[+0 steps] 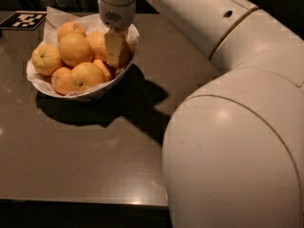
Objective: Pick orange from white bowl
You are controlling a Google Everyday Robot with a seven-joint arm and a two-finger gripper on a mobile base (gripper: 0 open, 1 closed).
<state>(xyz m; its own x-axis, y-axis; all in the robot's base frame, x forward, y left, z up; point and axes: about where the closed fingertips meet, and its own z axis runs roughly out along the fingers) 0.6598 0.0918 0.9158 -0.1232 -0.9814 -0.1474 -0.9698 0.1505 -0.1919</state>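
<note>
In white bowl (102, 92), tool (116, 60) low against orange (97, 43); fiducial marker (23, 19) beyond.

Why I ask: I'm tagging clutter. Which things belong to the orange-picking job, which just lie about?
Job: large orange, white bowl, end effector inside the bowl's right side, at that orange.
Lying about: other oranges, paper lining, black-and-white marker, table.

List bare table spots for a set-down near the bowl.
Free: the table in front of the white bowl, out to the near edge; also the strip between bowl and arm. Crowded: the bowl itself, packed with oranges, end effector down at its right side.
</note>
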